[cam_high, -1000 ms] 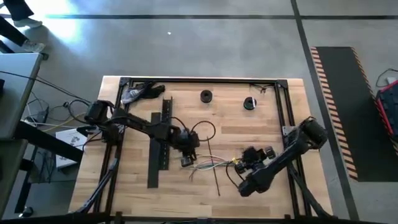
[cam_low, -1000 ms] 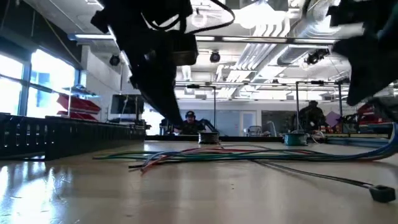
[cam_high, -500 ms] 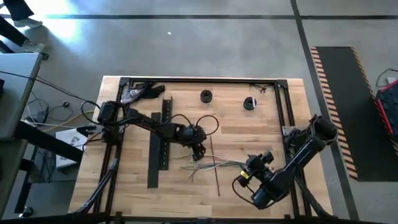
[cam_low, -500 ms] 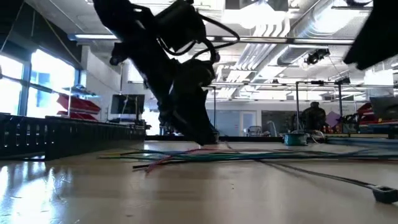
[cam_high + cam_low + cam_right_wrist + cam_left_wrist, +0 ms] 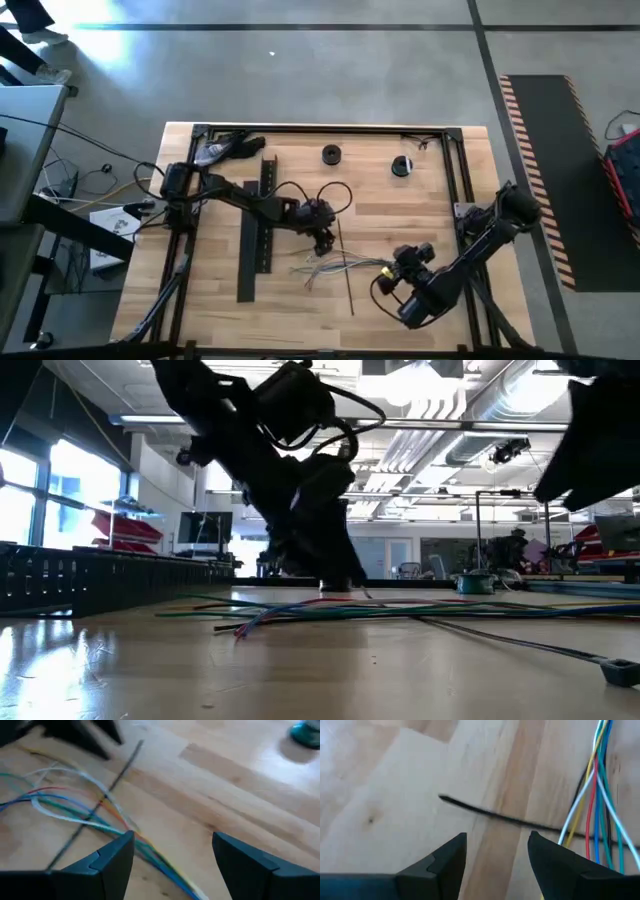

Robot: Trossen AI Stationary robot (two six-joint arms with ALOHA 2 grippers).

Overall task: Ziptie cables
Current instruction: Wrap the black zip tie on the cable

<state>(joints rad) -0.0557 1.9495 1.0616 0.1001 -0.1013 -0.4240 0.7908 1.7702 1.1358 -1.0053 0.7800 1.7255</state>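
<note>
The loose bundle of thin multicoloured cables (image 5: 335, 264) is spread on the pale wooden counter (image 5: 300, 300), crossed by a thin straight dark line (image 5: 346, 275). The left gripper (image 5: 325, 240) is held just above one end, fingers released; the right gripper (image 5: 392, 277), fingers likewise released, is placed near the other.

Setting: industrial lab or workshop hall. Evidence: wooden surface (image 5: 420, 215) edged by a black metal frame (image 5: 325, 129) on a bare concrete floor (image 5: 330, 75); hazard-striped floor mat (image 5: 545, 180) to one side. Low view: exposed ceiling ducts (image 5: 440, 435), large windows (image 5: 60, 490), further workbenches with equipment behind.
</note>
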